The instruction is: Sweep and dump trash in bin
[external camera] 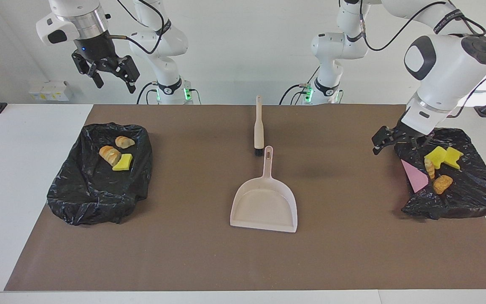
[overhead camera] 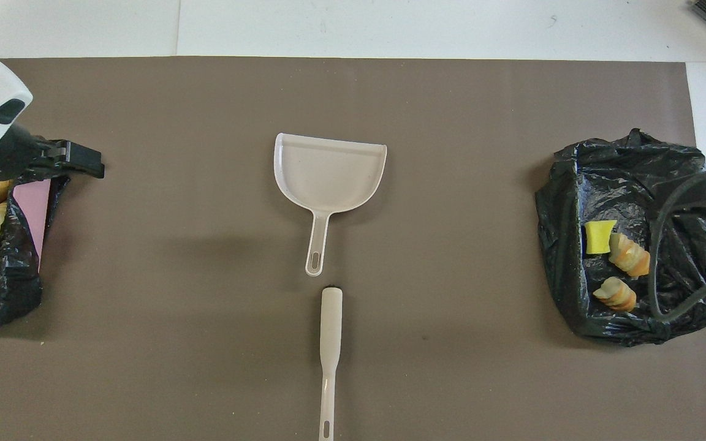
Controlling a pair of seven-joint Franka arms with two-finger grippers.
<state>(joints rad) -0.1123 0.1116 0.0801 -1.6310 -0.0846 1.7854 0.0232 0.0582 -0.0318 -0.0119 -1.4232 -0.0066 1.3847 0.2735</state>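
The trash lies in two black bags. The bag (external camera: 95, 198) at the right arm's end holds two bread lumps (external camera: 110, 154) and a yellow sponge chunk (external camera: 123, 162); it also shows in the overhead view (overhead camera: 573, 245). The bag (external camera: 466, 198) at the left arm's end holds yellow chunks (external camera: 443, 156) and bread lumps (external camera: 442, 184). My left gripper (external camera: 395, 146) is open and empty over that bag's edge toward the middle of the table, as the overhead view (overhead camera: 91, 164) also shows. My right gripper (external camera: 114, 83) is open, empty, raised high and waiting.
A beige dustpan (external camera: 264, 202) lies mid-mat, empty, handle toward the robots. A beige hand brush (external camera: 259, 124) lies in line with it, nearer to the robots. A pink sheet (external camera: 414, 177) sits in the left arm's end bag. A brown mat (external camera: 336, 253) covers the table.
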